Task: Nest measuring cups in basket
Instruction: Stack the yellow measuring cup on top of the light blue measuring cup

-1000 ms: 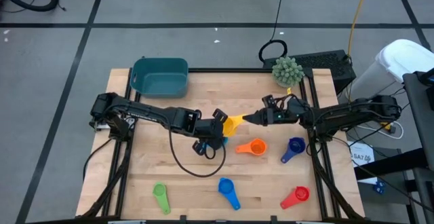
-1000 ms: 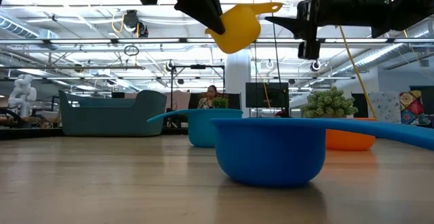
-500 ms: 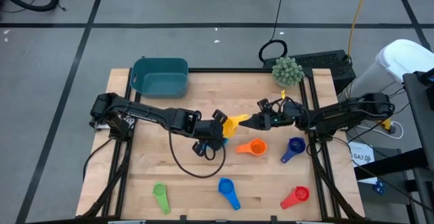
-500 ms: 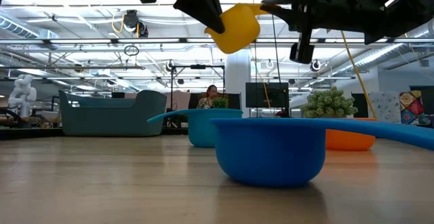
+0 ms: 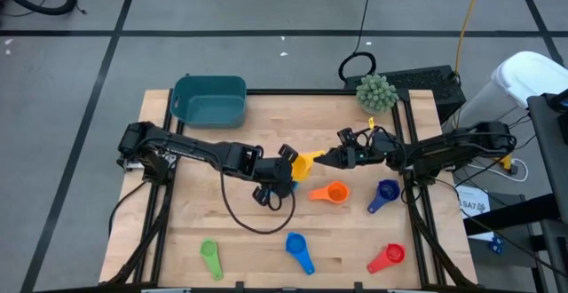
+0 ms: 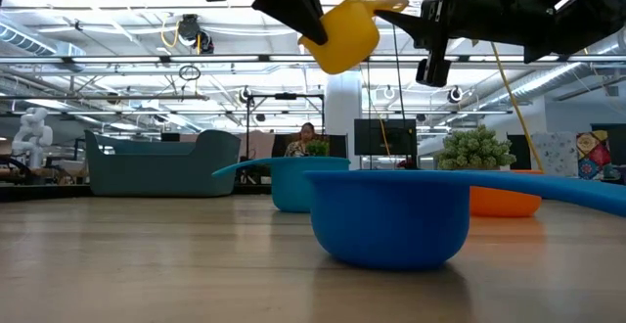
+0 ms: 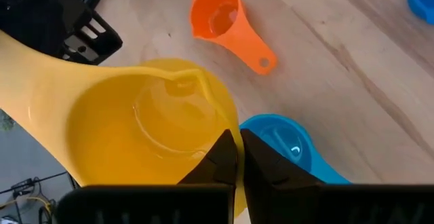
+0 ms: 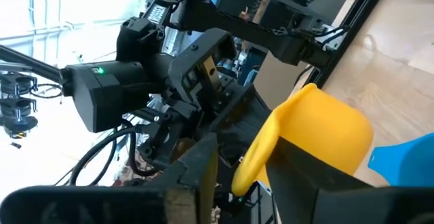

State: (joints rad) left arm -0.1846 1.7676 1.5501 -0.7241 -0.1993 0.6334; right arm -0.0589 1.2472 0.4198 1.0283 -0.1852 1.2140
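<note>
The basket [image 5: 209,100] sits at the desk's [image 5: 240,213] back left corner, nothing visible inside it. Right of the basket and nearer the front, the left end effector [image 5: 288,170] is closed tight on the rim of the yellow cup [image 5: 304,163], holding it in the air above the desk. The right end effector [image 5: 330,157] reaches in from the right side, its fingers partly open on either side of the yellow cup's handle; whether they touch it I cannot tell.

Seven cups show: one yellow aloft, a light blue cup [image 7: 285,146] just under it, and on the desk a green cup [image 5: 209,257], blue cup [image 5: 298,249], orange cup [image 5: 330,192], dark blue cup [image 5: 383,193] and red cup [image 5: 388,257].

One spiky green plant [image 5: 375,92] stands well right of the basket.
</note>
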